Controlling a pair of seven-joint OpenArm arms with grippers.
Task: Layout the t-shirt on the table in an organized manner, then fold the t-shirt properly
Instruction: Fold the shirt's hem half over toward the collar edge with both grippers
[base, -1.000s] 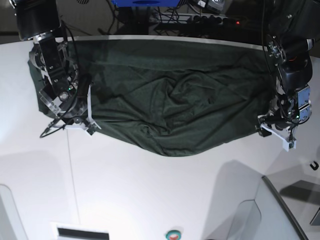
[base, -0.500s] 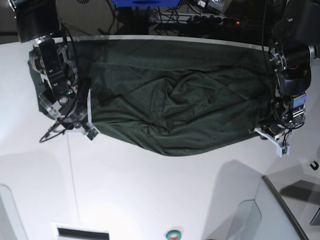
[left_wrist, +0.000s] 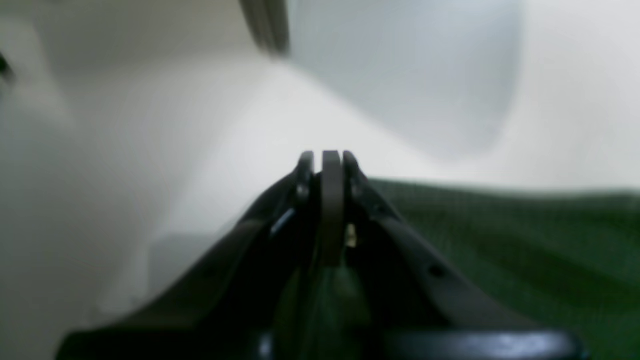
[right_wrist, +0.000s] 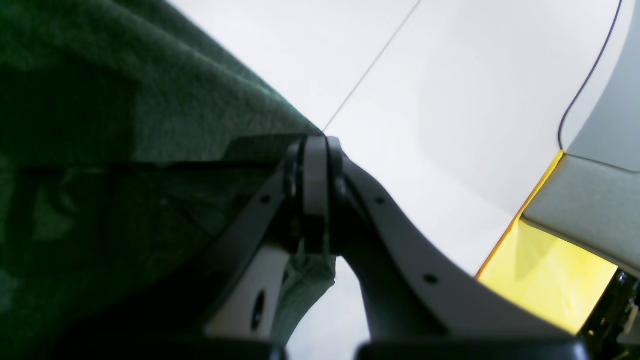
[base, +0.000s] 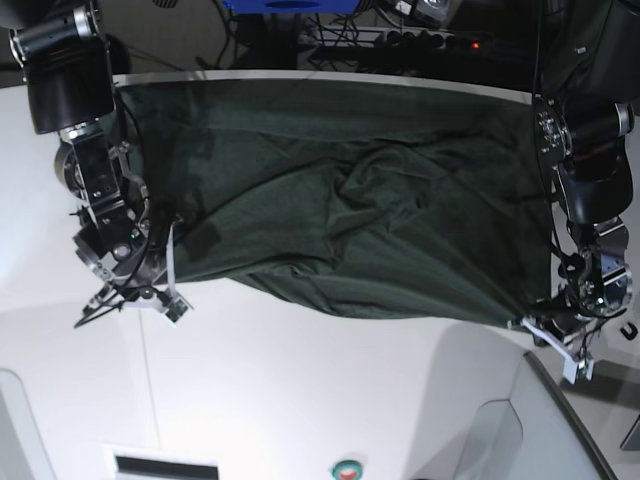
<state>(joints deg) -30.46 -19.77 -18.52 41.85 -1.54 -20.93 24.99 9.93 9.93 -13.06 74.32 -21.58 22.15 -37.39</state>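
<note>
The dark green t-shirt (base: 340, 200) lies spread across the far half of the white table (base: 300, 400), wrinkled in the middle, its far edge hanging at the table's far rim. My left gripper (base: 556, 340) is shut on the shirt's near right corner; the left wrist view shows shut jaws (left_wrist: 325, 160) with green cloth (left_wrist: 500, 240) pinched between them. My right gripper (base: 165, 296) is shut on the near left corner; the right wrist view shows shut jaws (right_wrist: 315, 145) holding the cloth (right_wrist: 125, 125).
A thin seam line (base: 146, 350) runs down the table. A grey housing (base: 560, 420) stands at the near right corner, a black hook (base: 628, 330) by the right edge. A power strip and cables (base: 420, 40) lie behind the table. A yellow patch (right_wrist: 550, 280) borders the table.
Both grippers have moved toward the near edge with the shirt's corners in them. The shirt's near edge is drawn out straighter and the cloth covers more of the table.
</note>
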